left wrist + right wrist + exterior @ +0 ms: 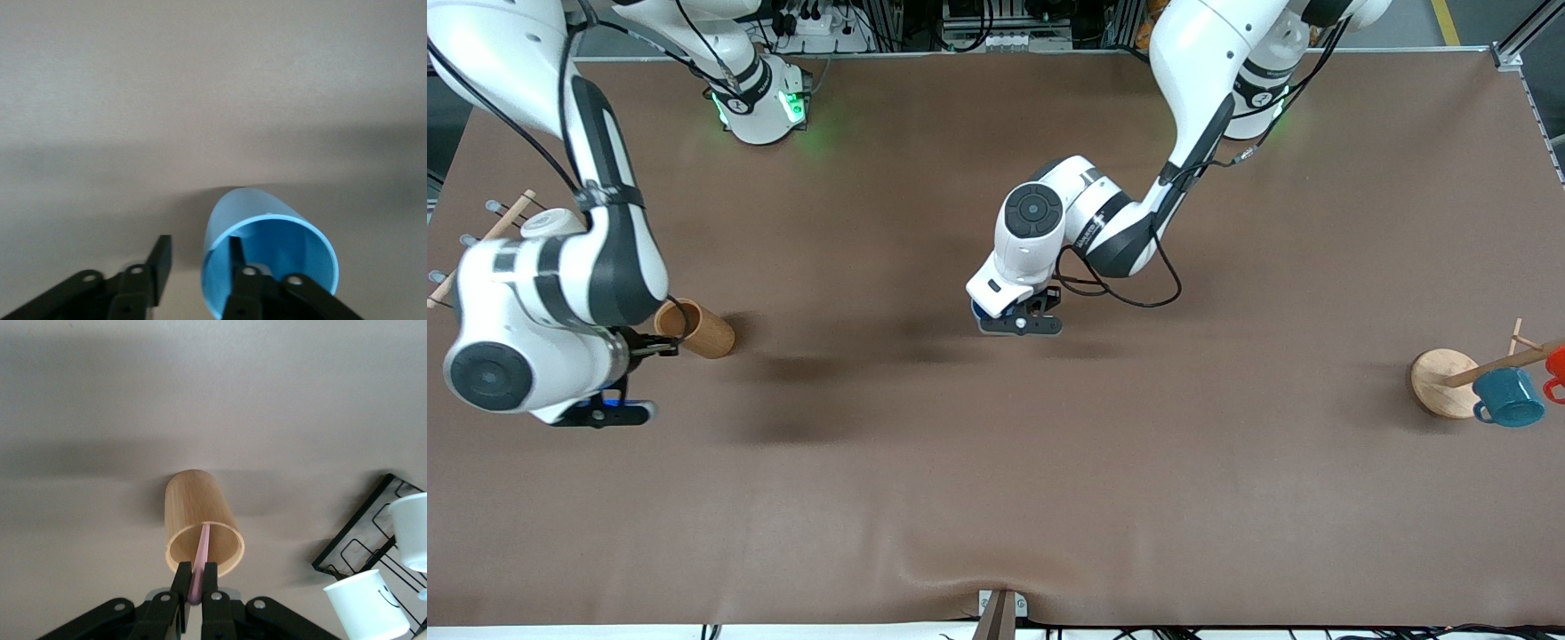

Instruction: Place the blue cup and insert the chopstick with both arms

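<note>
left pincer [193, 267] low over the middle of the worktop [996, 498], straddling the wall of the blue cup [267, 257]: one finger inside the cup, the other outside with a clear gap to the wall. so the fingers stand apart, not squeezing. cup looks upright on the worktop with a shadow at its base; my reading is that it has been set down and the grip let go, which would explain the loose straddle. in the front view the cup is almost wholly hidden under the left wrist, only a sliver of blue showing.

right pincer [197, 583] sits over the mouth of the wooden holder [200, 527] at the right arm's end of the worktop, fingers together and clamped on the pink chopstick [202, 553]. the stick runs from between the fingers down into the holder, so it has not yet come out. pinch is near the stick's top end, probably so it can be drawn straight up and dropped tip first into the cup.

holder stands well apart from the cup; the stick has most of the worktop's middle to cross.

also about: white cups [367, 607] on a black wire rack [353, 547] near the holder; a teal mug [1507, 397] on a wooden mug stand [1445, 382] at the left arm's end.

risk, as i judge it: the inner finger could tip the cup on lifting out.
</note>
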Available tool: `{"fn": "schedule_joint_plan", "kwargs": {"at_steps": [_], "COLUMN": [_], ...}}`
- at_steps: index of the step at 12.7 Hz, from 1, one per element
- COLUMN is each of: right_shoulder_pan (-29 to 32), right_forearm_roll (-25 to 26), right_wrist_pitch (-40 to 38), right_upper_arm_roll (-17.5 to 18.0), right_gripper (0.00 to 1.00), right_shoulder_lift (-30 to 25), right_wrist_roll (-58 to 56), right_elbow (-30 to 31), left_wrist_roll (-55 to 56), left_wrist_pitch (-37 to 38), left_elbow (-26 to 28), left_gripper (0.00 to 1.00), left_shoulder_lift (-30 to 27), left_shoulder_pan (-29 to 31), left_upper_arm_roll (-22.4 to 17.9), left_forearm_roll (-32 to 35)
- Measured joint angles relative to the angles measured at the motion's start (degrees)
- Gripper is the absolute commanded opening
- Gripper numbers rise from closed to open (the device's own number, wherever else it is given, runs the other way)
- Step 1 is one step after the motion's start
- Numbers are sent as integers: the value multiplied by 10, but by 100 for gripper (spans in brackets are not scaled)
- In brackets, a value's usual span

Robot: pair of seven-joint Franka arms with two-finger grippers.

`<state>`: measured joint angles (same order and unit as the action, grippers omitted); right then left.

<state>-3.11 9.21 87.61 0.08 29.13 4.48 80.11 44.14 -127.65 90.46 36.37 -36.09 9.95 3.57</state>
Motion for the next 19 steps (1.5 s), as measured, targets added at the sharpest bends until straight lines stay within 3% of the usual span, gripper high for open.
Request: {"fn": "schedule_joint_plan", "kwargs": {"at_steps": [5,11,16,19], "right_shoulder_pan": [9,16,27,27], "right_forearm_roll": [-1,-16,-26,-28], "right_wrist_pitch": [-5,-7,-6,-3], "right_upper_arm_roll": [0,0,1,2], "right_gripper": [0,0,0,0], "right_shoulder_lift": [-64,-110,-112,-113], "right_wrist_roll": [0,0,0,-6], "right_elbow": [-4,-5,-5,-11], "left_wrist_roll": [2,2,-16,-81], "left_wrist_pitch": [94,207,256,280], "left_elbow": [-17,-18,-17,-18], "left_gripper": [100,100,100,100], "left_shoulder_lift": [-90,-220,-275,-292], "left_shoulder_pan": [17,129,220,263], "left_upper_arm_roll": [-27,-30,-31,-31], "left_forearm_roll": [0,0,0,1]}}
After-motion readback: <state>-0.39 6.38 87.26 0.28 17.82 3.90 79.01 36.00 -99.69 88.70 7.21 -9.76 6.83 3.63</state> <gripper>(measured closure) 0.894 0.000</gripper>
